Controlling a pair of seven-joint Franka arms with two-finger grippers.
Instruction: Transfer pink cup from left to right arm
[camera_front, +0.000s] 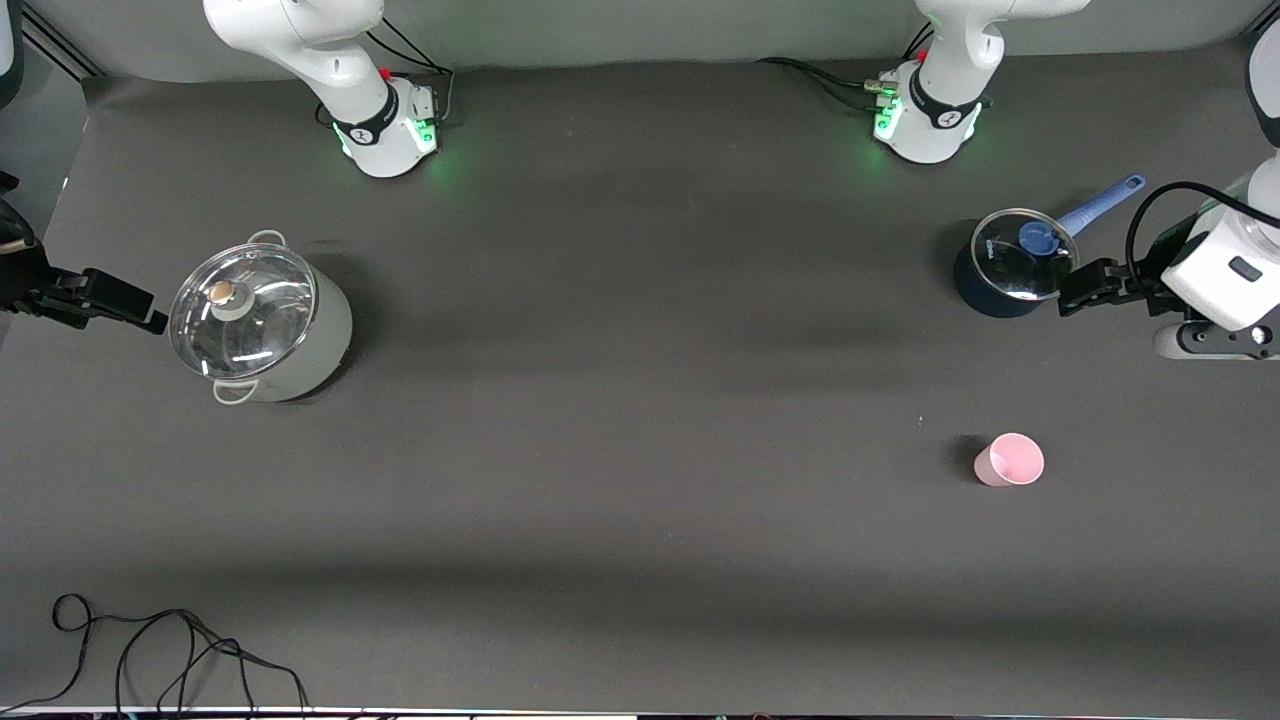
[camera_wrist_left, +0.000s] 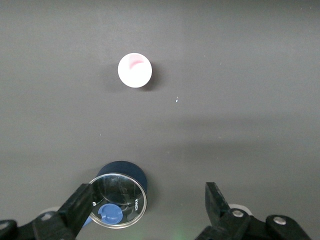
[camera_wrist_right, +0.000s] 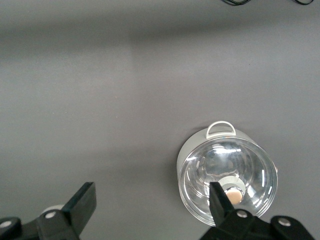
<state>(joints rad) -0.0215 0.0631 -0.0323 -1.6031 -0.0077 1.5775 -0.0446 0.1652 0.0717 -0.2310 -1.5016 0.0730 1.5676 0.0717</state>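
Pink cup (camera_front: 1010, 460) standing upright, nearer the camera than blue saucepan (camera_front: 1005, 265). Left gripper (camera_front: 1085, 290) hovering beside the saucepan, fingers spread, should be lining up squarely over the cup's rim. Right gripper (camera_front: 110, 300) waiting, spread.

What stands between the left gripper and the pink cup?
Nothing visible. The left gripper hangs open beside the dark blue pot; the pink cup stands nearer the front camera, with only bare table between them.

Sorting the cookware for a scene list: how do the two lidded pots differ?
The white pot is larger, with two loop handles and a tan lid knob; the dark blue saucepan is smaller, with one long blue handle and a blue knob. The white pot sits toward the right arm's end, the saucepan toward the left arm's. Both have glass lids.
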